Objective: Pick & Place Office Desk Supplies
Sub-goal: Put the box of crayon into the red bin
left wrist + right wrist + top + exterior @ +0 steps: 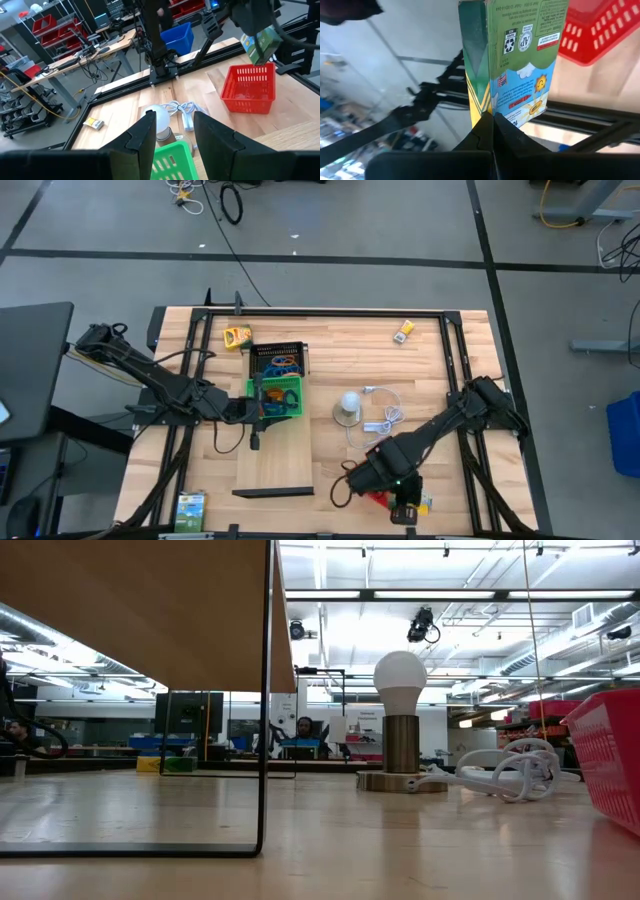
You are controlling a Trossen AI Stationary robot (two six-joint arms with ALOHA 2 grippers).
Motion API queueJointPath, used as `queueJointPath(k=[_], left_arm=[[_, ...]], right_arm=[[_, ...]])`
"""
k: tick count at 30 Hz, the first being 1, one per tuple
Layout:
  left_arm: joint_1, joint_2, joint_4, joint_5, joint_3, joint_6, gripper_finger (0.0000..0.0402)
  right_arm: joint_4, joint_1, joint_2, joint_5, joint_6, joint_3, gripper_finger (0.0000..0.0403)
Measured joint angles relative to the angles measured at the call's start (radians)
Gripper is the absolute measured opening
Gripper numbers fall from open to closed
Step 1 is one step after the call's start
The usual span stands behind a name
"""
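The counter [420, 370] is pale butcher-block wood edged by a black metal frame.

Right claw [492, 117]: clamped on a green card box [520, 55], a flat printed carton with a yellow sun motif. In the high view the claw sits at the counter's near edge toward the right corner, over the red mesh tray [380, 498]. The left wrist view shows the box [261, 44] held above the tray [250, 90], clear of its rim; the high view hides this box under the arm.

Left claw [172, 137]: fingers apart, nothing between them, over the green mesh tray [275, 397] left of centre.

The black mesh tray [277, 360] behind it holds blue and orange loops [285, 365]. A second green box [190, 507] lies at the near left corner, a yellow item [237, 336] near the far edge, another yellow item [403, 331] farther right along it.

The low view shows the bulb lamp [400, 720] as a matte white globe on a cylindrical base with coiled white cable [510, 775].
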Motion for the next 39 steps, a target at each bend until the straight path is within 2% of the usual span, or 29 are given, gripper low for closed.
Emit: queueJointPath(k=[10,15,25,34,39], left_arm=[[0.0,0.0,-0.003,0.0,0.0,0.022,0.014],[0.0,0.0,-0.008,0.0,0.0,0.023,0.014],[0.0,0.0,-0.03,0.0,0.0,0.018,0.014],[0.0,0.0,-0.049,0.0,0.0,0.002,0.014],[0.0,0.0,-0.05,0.0,0.0,-0.007,0.014]], right_arm=[[0.002,-0.101,0.081,-0.163,-0.118,-0.01,0.0],[0.001,-0.132,0.111,-0.187,-0.174,-0.01,0.0],[0.001,-0.177,0.119,-0.197,-0.173,-0.011,0.0],[0.0,-0.156,0.119,-0.19,-0.162,-0.142,0.0],[0.0,-0.15,0.118,-0.249,-0.161,-0.205,0.0]])
